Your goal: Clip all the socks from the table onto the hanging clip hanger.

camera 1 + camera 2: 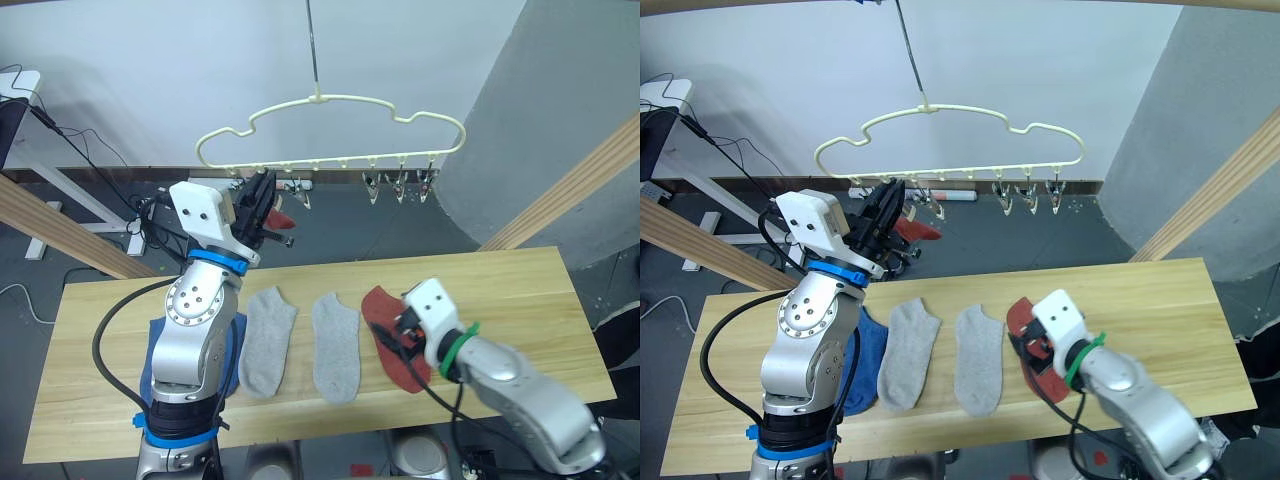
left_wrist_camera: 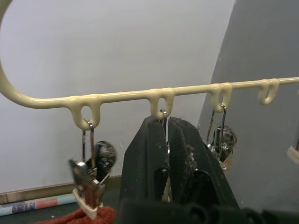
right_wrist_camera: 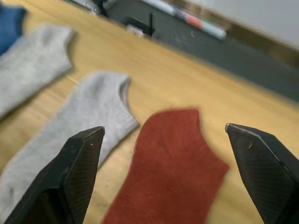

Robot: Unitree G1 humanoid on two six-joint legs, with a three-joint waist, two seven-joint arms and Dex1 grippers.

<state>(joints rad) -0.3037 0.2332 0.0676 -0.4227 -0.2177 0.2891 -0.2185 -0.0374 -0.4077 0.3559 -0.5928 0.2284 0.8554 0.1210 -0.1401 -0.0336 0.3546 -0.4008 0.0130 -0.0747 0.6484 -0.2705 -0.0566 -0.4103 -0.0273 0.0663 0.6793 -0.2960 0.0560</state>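
Left gripper (image 2: 166, 140) closed on clip (image 2: 164, 122) of clip hanger (image 1: 330, 130); right gripper (image 3: 166, 140) held open above red sock (image 3: 170, 168) on table (image 1: 520, 290).

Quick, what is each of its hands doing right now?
Left hand: closed on a metal clip of the clip hanger.
Right hand: open, empty, above the red sock.

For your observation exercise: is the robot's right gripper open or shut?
Open. The right gripper has its two black fingers spread wide apart above the rust red sock on the table.
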